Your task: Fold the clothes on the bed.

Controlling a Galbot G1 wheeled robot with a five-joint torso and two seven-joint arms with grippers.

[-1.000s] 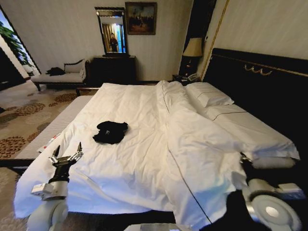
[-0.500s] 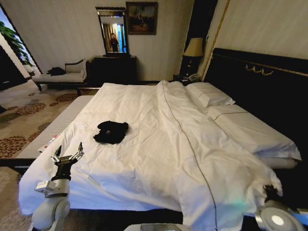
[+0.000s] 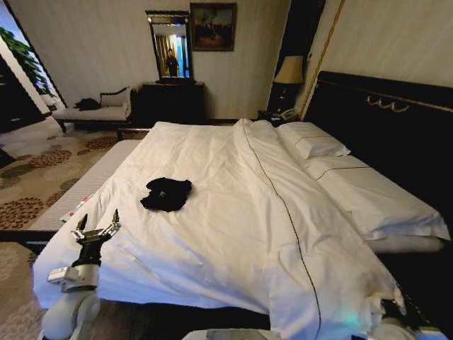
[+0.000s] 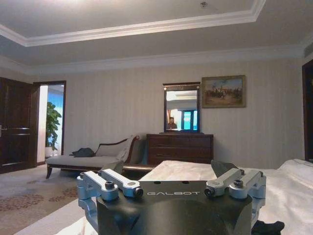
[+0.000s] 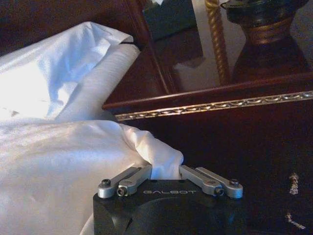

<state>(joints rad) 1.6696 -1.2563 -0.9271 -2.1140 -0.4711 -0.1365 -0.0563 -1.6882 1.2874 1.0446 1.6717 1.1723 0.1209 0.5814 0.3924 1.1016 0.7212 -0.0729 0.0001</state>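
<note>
Broadly, the bed [image 3: 233,177] spans the room, its white duvet [image 3: 212,234] spread flat, with two pillows [image 3: 311,142] at the dark headboard [image 3: 382,120] on the right. Left of centre on the duvet lies the black T-shirt [image 3: 167,193], bunched in a heap. Near left, the left gripper [image 3: 97,230] hovers with fingers spread, empty. At the near right corner, the right gripper [image 5: 166,169] pinches a duvet fold.
</note>
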